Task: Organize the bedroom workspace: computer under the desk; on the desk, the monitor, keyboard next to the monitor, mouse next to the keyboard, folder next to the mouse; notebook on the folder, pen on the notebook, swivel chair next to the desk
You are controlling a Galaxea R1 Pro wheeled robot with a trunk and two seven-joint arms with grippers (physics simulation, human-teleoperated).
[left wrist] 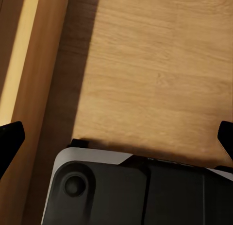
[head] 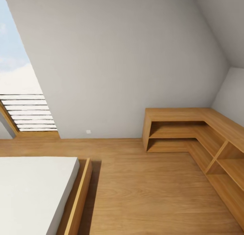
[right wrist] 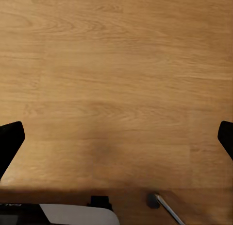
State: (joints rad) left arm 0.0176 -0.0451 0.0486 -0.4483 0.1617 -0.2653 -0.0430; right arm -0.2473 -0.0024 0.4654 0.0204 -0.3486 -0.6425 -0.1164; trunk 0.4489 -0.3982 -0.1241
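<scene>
The white-topped bed in a light wooden frame [head: 37,191] is cut off at the near left edge. The low L-shaped wooden shelving [head: 203,140] runs off at the right edge. Each wrist view shows the black fingertips [left wrist: 10,137] [right wrist: 10,140], at the picture edges.

bedroom [head: 118,59] | grey sloped walls | light wooden floor [head: 145,191] | skylight [head: 20,92] at head view's left

The room is an attic space with plain grey sloped walls [head: 128,55] meeting at a corner on the right. A window [head: 15,76] on the left shows sky and a slatted section below it. The light wooden floor [head: 142,191] carries long plank grain. A low L-shaped wooden shelving unit [head: 200,136] stands in the right corner, compartments open. A bed [head: 30,191] with white mattress and wooden frame occupies the lower left. A small white wall socket [head: 88,131] sits just above the floor line.
</scene>
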